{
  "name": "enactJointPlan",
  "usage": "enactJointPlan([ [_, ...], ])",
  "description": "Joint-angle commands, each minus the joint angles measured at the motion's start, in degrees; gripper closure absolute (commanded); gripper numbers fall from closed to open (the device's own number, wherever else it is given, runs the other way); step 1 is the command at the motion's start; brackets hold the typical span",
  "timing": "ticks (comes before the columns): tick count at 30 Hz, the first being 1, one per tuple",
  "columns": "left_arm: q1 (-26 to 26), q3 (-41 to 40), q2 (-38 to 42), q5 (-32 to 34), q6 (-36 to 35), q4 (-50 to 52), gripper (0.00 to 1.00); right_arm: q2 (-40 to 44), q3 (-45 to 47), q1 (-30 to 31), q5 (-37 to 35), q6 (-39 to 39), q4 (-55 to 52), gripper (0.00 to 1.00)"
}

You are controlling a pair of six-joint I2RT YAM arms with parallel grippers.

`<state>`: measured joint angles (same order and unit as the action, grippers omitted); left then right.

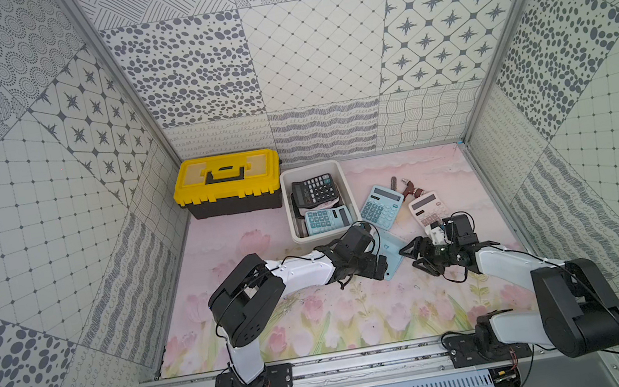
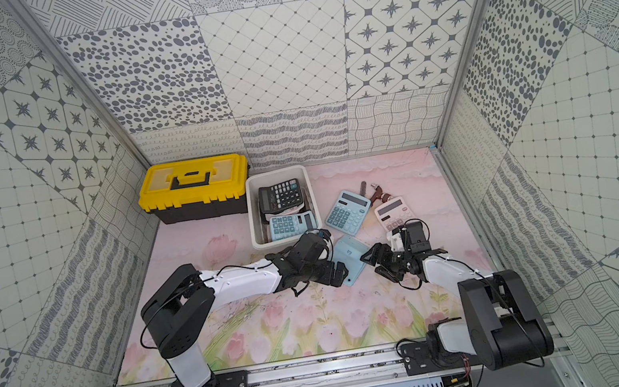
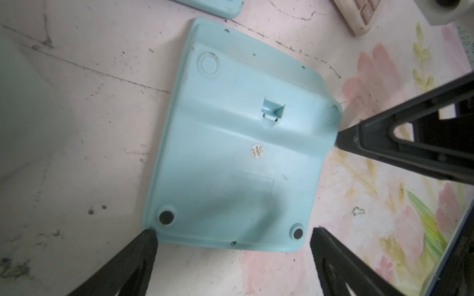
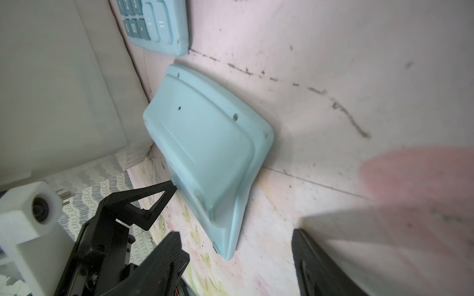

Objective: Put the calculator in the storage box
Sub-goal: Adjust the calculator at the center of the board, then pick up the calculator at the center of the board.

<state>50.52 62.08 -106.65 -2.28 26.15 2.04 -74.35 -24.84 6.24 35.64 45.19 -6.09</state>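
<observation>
Face-down blue calculator (image 3: 230, 143) lies on the mat (image 1: 278, 325), just beside the storage box (image 1: 288, 206). The left gripper (image 3: 232, 234) gapes across 1 end; the right gripper (image 4: 236, 238) stands open, empty. Likely light, rigid, slick; pinch the long edges.

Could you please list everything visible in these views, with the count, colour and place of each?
toolbox: one, yellow lid on black, back left of the mat.
storage box: one, off-white, right beside the toolbox.
black calculator: one, in the storage box, far end.
boxed blue calculator: one, light blue, near end; anything beneath is unclear.
face-up calculator: one, blue, right of the storage box.
pink calculator: one, further right.
face-down calculator: one, light blue, between the grippers.
small tools: a few, dark and reddish-brown, behind the face-up calculator.
mat: one, pink floral.
left gripper: black, open, straddling the face-down calculator's end.
right gripper: black, open, fingertip at its side.
</observation>
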Motion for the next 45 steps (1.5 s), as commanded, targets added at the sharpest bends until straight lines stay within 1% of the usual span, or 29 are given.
enactJointPlan([
  [1, 0.1, 0.8, -1.5, -0.2, -1.5, -3.5, 0.01, -1.2, 1.1, -0.1, 0.7, 1.3, 4.4, 0.26],
  [4, 0.5, 0.0, -1.0, -1.5, -1.1, -3.8, 0.01, -1.9, 1.5, -0.2, 0.9, 1.8, 5.5, 0.26],
  [8, 1.6, -1.2, -0.5, -5.3, 0.0, -5.0, 0.01, -1.9, 1.9, -0.9, 0.7, 2.1, 6.2, 0.26],
  [17, 7.4, -1.4, 0.6, -7.7, 2.2, -5.7, 0.01, -0.6, 3.7, -6.6, 2.3, 2.4, 8.0, 0.26],
  [19, 7.6, -1.7, 1.5, -7.0, 2.7, -5.6, 0.01, -0.5, 4.0, -8.4, 3.2, 1.7, 8.0, 0.26],
  [20, 7.6, -1.9, 2.0, -5.6, 2.7, -5.3, 0.01, -0.5, 4.1, -9.2, 3.6, 1.4, 8.0, 0.26],
  [24, 7.2, -0.9, 2.7, 2.4, 1.8, -1.2, 0.0, -1.6, 4.0, -11.4, 5.2, 0.1, 8.6, 0.26],
  [30, 4.5, 4.4, -1.1, 4.1, 2.7, 3.7, 0.0, -4.3, 4.1, -12.0, 6.9, 0.5, 11.4, 0.26],
  [37, 3.4, 8.6, -6.1, 0.5, 2.5, 4.4, 0.0, -6.7, 4.5, -12.0, 8.4, 1.7, 14.3, 0.26],
  [41, 3.3, 8.8, -7.4, -1.9, 2.5, 3.6, 0.0, -8.6, 4.9, -11.9, 9.3, 2.9, 16.9, 0.26],
  [45, 3.3, 8.6, -7.8, -6.1, 2.7, 2.1, 0.0, -10.7, 5.2, -11.6, 10.1, 4.4, 20.0, 0.26],
])
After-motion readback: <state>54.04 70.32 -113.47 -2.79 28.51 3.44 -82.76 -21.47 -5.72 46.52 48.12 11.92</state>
